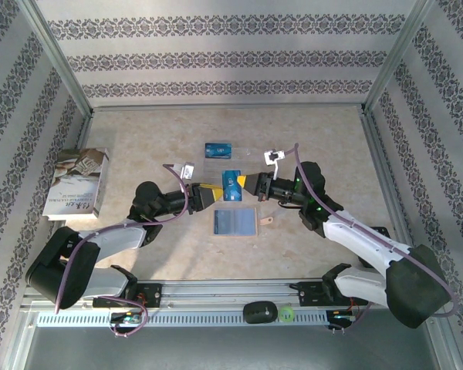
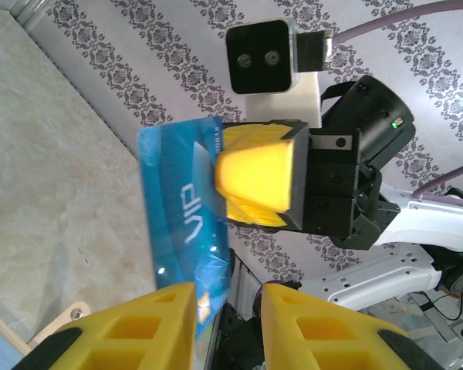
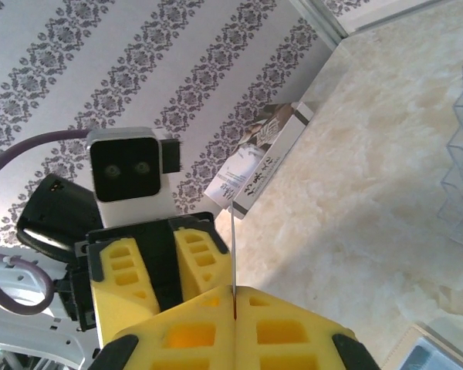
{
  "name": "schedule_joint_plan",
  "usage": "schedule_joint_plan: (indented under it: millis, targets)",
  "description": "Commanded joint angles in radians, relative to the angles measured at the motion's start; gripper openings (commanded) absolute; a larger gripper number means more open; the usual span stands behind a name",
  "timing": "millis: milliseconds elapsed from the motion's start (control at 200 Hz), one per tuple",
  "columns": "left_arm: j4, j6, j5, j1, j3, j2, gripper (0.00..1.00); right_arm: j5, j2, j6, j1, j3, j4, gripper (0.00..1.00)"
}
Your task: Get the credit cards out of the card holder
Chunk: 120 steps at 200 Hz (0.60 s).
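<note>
Pinching the bright blue credit card (image 1: 232,184) by one edge, the right gripper (image 1: 252,185) is clamped shut on it and holds it upright, clear of the table (image 1: 139,139). The left gripper (image 1: 211,195) faces it from the other side, jaws parted, with the card's lower corner in the gap beside one finger (image 2: 139,331). The card holder (image 1: 237,222) lies open just nearer the arms. A second blue card (image 1: 217,149) rests in the clear tray (image 1: 248,156) farther back. A book (image 1: 77,181) lies at the left.
</note>
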Motion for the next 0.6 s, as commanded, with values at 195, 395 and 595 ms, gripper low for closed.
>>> schedule_joint_plan:
  millis: [195, 395, 595]
  targets:
    - [-0.038, 0.053, -0.006, 0.007, -0.018, -0.028, 0.31, 0.018, -0.012, -0.007, 0.026, 0.049, 0.020, 0.00]
    - [-0.058, 0.066, -0.005, 0.008, -0.015, -0.045, 0.32, 0.021, -0.023, -0.013, 0.032, 0.054, 0.001, 0.00]
    - [-0.073, 0.071, -0.005, 0.014, -0.015, -0.049, 0.33, 0.025, -0.036, -0.017, 0.037, 0.057, -0.013, 0.00]
